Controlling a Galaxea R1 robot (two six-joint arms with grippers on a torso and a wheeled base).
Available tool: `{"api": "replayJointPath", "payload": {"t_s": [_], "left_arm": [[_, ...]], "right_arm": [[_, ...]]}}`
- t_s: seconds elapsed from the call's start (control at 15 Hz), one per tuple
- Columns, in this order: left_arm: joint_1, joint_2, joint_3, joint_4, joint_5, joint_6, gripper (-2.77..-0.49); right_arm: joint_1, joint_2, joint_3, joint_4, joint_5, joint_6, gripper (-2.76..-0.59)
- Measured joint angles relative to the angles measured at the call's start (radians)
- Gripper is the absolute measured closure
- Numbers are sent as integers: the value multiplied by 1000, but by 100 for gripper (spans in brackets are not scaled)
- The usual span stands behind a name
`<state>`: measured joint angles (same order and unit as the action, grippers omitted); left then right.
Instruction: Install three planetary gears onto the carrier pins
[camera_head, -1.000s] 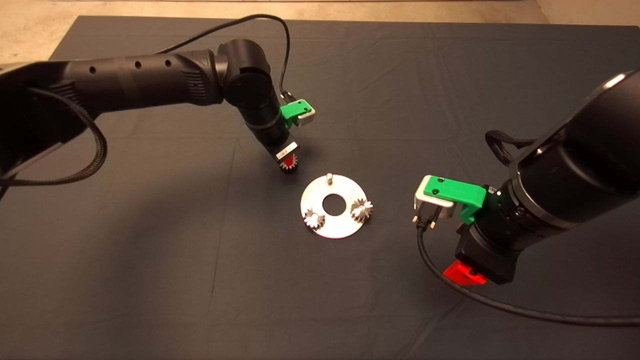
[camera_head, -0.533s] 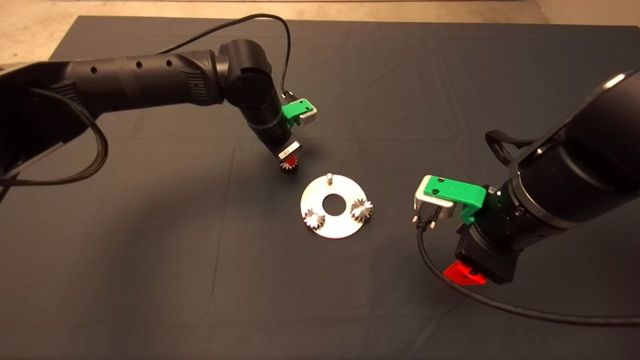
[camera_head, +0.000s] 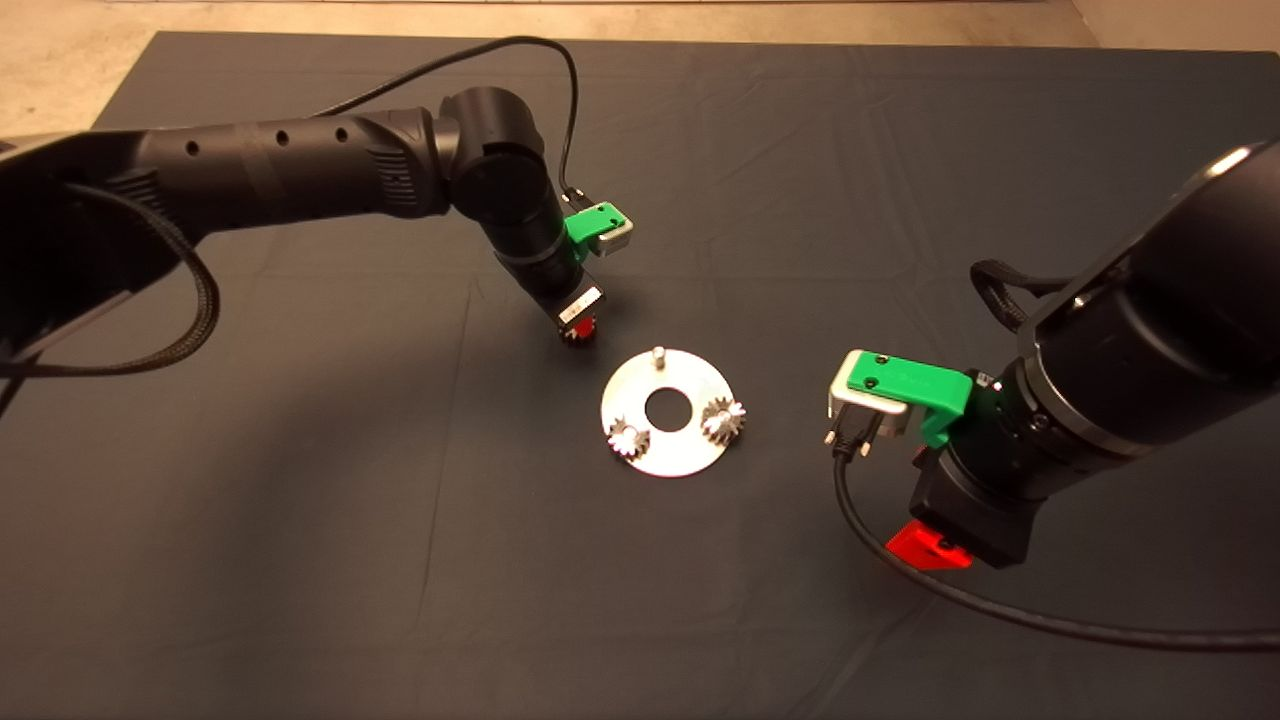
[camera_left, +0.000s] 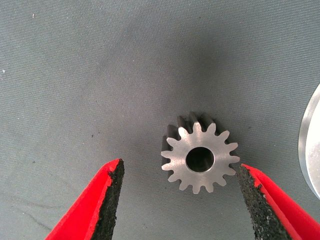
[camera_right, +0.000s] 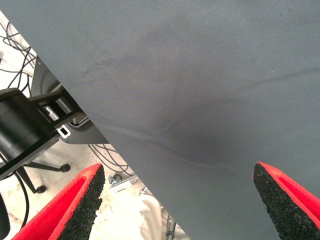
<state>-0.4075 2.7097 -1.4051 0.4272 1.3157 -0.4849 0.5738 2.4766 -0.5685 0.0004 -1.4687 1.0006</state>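
- Left gripper (camera_left: 180, 200): open, fingers (camera_left: 107, 200) either side of a loose gear (camera_left: 200, 159) lying flat on the desk (camera_head: 300, 500), just beside the disc (camera_head: 690, 385).
- Disc: two gears (camera_head: 628, 438) seated on pins; third pin (camera_head: 658, 354) bare.
- Right gripper (camera_right: 177, 205): open, holding nothing, over the desk's right side.

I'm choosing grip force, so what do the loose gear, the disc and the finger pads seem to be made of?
The loose gear looks like bare machined metal, probably steel: a silver, faintly brushed face and crisp teeth. The disc also looks metallic, flat and bright enough to glare. The left gripper has black pads with a coarse, grainy surface, seemingly rubber or foam, on red fingers that look like plastic.
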Motion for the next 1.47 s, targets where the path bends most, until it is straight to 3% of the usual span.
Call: {"api": "replayJointPath", "payload": {"t_s": [0.6, 1.0, 1.27, 1.47], "left_arm": [[0, -4, 0, -13, 0, 0, -160], [1, -3, 2, -13, -1, -27, -160], [28, 0, 2, -14, -9, -29, -160], [28, 0, 2, -15, -15, -31, -160]], "right_arm": [[0, 0, 0, 0, 0, 0, -220], [0, 0, -3, 0, 0, 0, -220], [0, 0, -3, 0, 0, 0, -220], [0, 0, -3, 0, 0, 0, -220]]}}
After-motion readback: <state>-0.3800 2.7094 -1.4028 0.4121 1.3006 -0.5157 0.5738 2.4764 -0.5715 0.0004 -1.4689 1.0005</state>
